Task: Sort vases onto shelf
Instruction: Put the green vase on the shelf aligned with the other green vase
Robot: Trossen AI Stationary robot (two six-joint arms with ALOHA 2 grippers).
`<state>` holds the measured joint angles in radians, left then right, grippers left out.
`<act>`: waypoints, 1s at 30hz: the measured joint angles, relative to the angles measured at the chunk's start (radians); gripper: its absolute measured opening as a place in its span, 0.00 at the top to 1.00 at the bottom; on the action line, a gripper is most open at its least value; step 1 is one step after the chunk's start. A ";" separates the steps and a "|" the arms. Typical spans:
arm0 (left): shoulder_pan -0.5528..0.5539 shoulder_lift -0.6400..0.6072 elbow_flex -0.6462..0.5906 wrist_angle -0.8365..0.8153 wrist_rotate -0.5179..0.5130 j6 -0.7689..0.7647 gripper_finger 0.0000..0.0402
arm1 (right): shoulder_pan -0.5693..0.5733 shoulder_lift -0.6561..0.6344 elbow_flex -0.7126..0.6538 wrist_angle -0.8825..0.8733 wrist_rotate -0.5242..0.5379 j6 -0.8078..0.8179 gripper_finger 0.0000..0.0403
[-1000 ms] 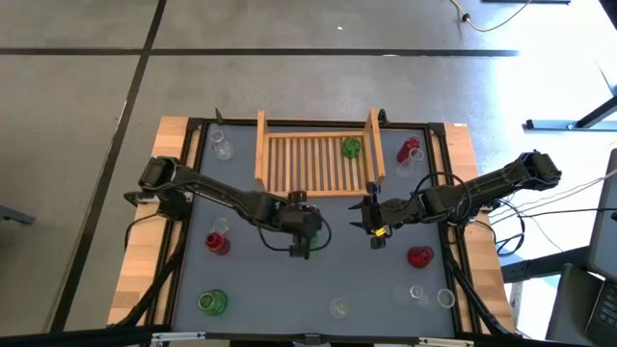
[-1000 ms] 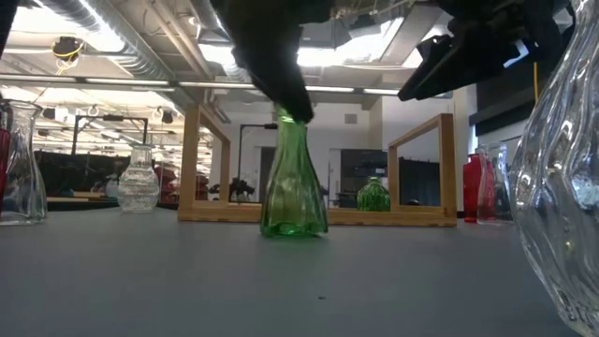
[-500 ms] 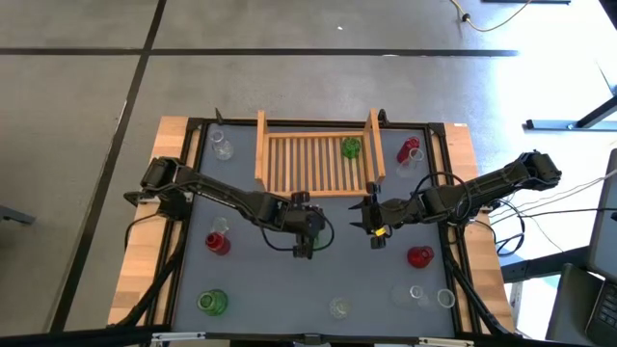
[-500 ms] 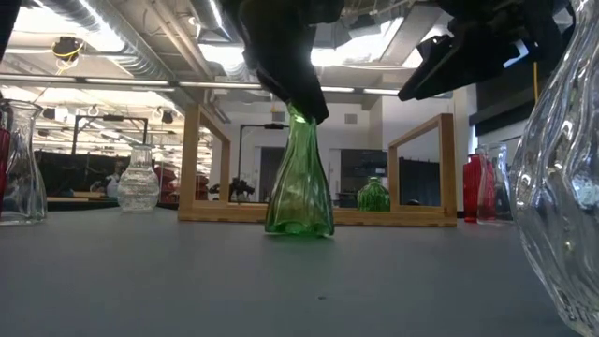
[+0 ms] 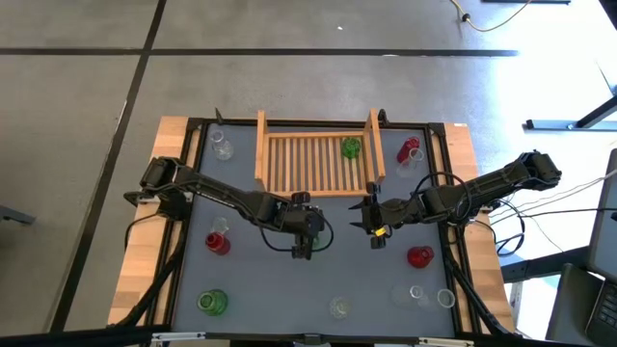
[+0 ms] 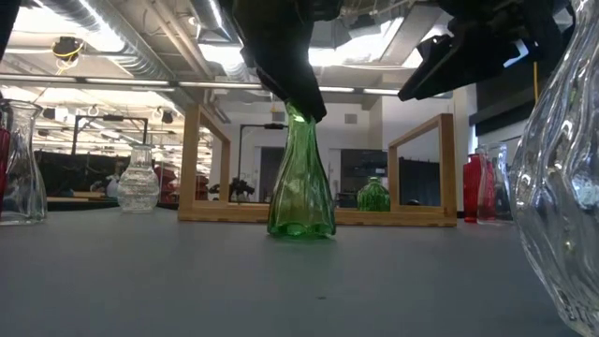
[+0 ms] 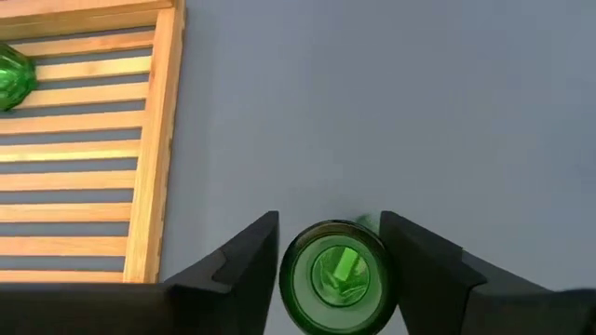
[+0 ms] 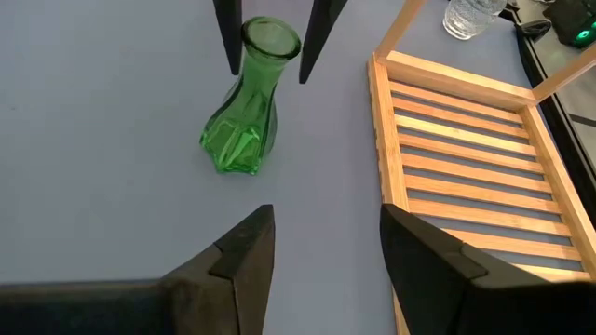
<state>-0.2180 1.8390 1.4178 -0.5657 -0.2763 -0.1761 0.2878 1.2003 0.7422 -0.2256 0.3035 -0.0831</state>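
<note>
Green vase (image 6: 300,178) shifted, left gripper (image 7: 333,247) maybe loosened.

A vase (image 6: 300,183) stands before the shelf (image 5: 318,159); another vase (image 5: 351,147) sits in it

Open grey mat is left between the shelf (image 5: 315,162) and the near row of vases. The middle is blocked by the tall green vase (image 6: 300,183), flanked closely by the left gripper (image 7: 331,249) fingers with slim gaps visible. The right gripper (image 5: 372,225) hangs just beside it, jaws apart. Inside the shelf, only one corner is taken by a small green vase (image 5: 351,147).
</note>
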 joint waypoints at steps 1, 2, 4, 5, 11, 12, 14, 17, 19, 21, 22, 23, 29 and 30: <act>0.000 0.000 0.000 0.001 0.005 0.000 0.52 | 0.000 0.000 0.000 0.000 0.000 0.000 0.55; 0.000 0.000 0.000 0.001 0.012 0.000 0.50 | 0.000 0.000 0.000 0.000 0.000 0.000 0.55; 0.000 0.000 0.000 0.000 0.015 0.000 0.46 | 0.000 0.000 0.000 0.001 0.000 0.000 0.55; 0.000 0.000 0.004 -0.009 0.016 0.000 0.45 | 0.000 0.000 0.000 0.003 0.000 0.000 0.55; -0.009 -0.008 0.078 -0.110 -0.002 0.007 0.42 | 0.000 0.000 0.000 0.023 0.000 0.000 0.55; -0.013 -0.015 0.082 -0.127 -0.003 0.013 0.43 | 0.000 0.000 0.000 0.023 0.000 0.000 0.55; -0.026 -0.037 0.083 -0.140 -0.012 0.026 0.43 | 0.000 0.000 0.000 0.023 -0.001 0.000 0.55; -0.060 -0.103 0.052 -0.137 -0.092 0.034 0.43 | 0.000 0.003 0.000 0.024 -0.001 0.000 0.55; -0.085 -0.160 0.014 -0.125 -0.161 0.028 0.43 | 0.000 0.008 0.000 0.024 -0.002 0.000 0.55; -0.106 -0.215 -0.035 -0.128 -0.222 -0.005 0.43 | 0.000 0.016 0.000 0.028 -0.001 0.000 0.55; -0.114 -0.247 -0.066 -0.122 -0.242 -0.027 0.43 | 0.000 0.021 0.000 0.034 -0.001 0.000 0.55; -0.122 -0.277 -0.099 -0.116 -0.258 -0.048 0.43 | 0.000 0.026 0.000 0.039 -0.002 0.000 0.55; -0.165 -0.469 -0.281 0.004 -0.290 -0.111 0.43 | 0.000 0.030 0.000 0.071 -0.008 -0.003 0.55; -0.172 -0.497 -0.309 0.026 -0.291 -0.111 0.43 | 0.000 0.030 0.000 0.079 -0.009 -0.004 0.55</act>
<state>-0.3896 1.3423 1.1089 -0.5401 -0.5677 -0.2871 0.2882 1.2304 0.7425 -0.1463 0.2949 -0.0874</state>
